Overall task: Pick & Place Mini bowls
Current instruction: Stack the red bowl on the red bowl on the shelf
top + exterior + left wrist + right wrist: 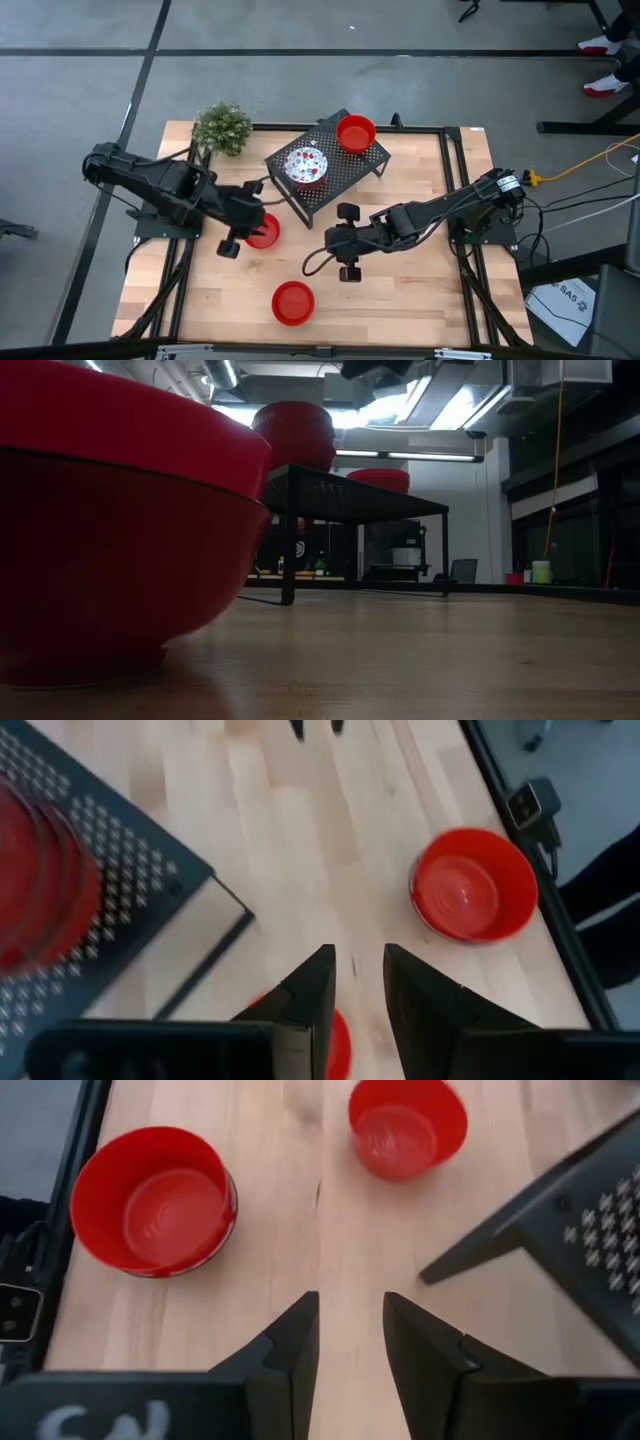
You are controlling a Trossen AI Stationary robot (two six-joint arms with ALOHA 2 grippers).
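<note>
Two plain red mini bowls stand on the wooden table: one near the front edge (293, 302) (155, 1200) (475, 885), and one left of centre (263, 231) (408, 1125). A white floral-speckled bowl (305, 165) and another red bowl (355, 132) sit on the black mesh rack (345, 172). My left gripper (232, 243) (357, 955) is open high above that left-of-centre bowl, on its left side. A bit of this bowl's red (340, 1040) shows under the fingers. My right gripper (348, 242) (350, 1305) is open and empty over bare wood at mid-table.
A small green potted plant (222, 128) stands at the far left corner. The rack (130, 900) is raised on thin legs at the far middle. In the low view the front bowl (110, 520) fills the left side. Bare wood lies between the two grippers.
</note>
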